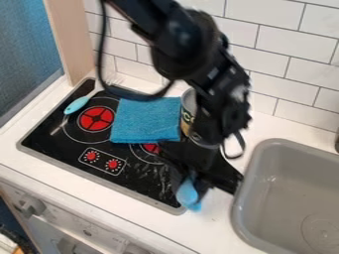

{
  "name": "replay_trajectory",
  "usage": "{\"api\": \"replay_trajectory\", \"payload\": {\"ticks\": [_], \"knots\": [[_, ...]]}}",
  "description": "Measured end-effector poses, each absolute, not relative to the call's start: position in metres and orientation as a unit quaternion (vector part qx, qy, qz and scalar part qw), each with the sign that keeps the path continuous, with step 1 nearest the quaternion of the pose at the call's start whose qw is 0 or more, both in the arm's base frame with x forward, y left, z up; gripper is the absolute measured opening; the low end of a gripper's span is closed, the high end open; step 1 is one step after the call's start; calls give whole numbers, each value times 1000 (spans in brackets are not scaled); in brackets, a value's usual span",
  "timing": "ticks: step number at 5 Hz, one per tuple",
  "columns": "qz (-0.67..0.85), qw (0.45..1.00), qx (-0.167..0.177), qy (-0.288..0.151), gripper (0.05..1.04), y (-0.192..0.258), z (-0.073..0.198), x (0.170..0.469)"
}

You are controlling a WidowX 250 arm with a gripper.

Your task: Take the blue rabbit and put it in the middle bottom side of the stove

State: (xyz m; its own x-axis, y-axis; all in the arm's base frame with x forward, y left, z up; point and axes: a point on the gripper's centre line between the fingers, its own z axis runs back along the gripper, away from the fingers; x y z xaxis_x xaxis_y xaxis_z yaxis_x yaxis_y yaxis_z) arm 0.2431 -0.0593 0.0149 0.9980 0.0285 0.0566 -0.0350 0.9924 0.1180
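Camera view is putting the blue rabbit (188, 195) right at the low end of the black gripper (191, 181), just under it, by the near right corner of the stove (139, 189). Honestly can't tell if the gripper's open or closed, or if it's actually holding the rabbit or just crowding it. What's showing of the rabbit is running mostly up and down the view, lower end leaning a bit right. It's sitting over the stove's rim where the counter (215, 225) is starting. Middle bottom is lying up and left along the front edge, so I'm guessing a low sideways carry that way. Knob panel (102, 161) is sitting near that stretch, blue cloth (147, 119) farther back, so I'd be hugging the front. Sink (240, 208) is flanking the right, wrong way anyway.
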Motion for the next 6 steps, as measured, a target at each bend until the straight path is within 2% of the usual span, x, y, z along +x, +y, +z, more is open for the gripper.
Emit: {"api": "replay_trajectory", "payload": {"ticks": [1,2,4,6], "knots": [[31,996,60,-55,308,-28,39,241],[73,991,89,-75,308,13,48,240],[107,987,114,-40,308,50,28,242],[103,988,114,-21,308,53,12,247]]}}
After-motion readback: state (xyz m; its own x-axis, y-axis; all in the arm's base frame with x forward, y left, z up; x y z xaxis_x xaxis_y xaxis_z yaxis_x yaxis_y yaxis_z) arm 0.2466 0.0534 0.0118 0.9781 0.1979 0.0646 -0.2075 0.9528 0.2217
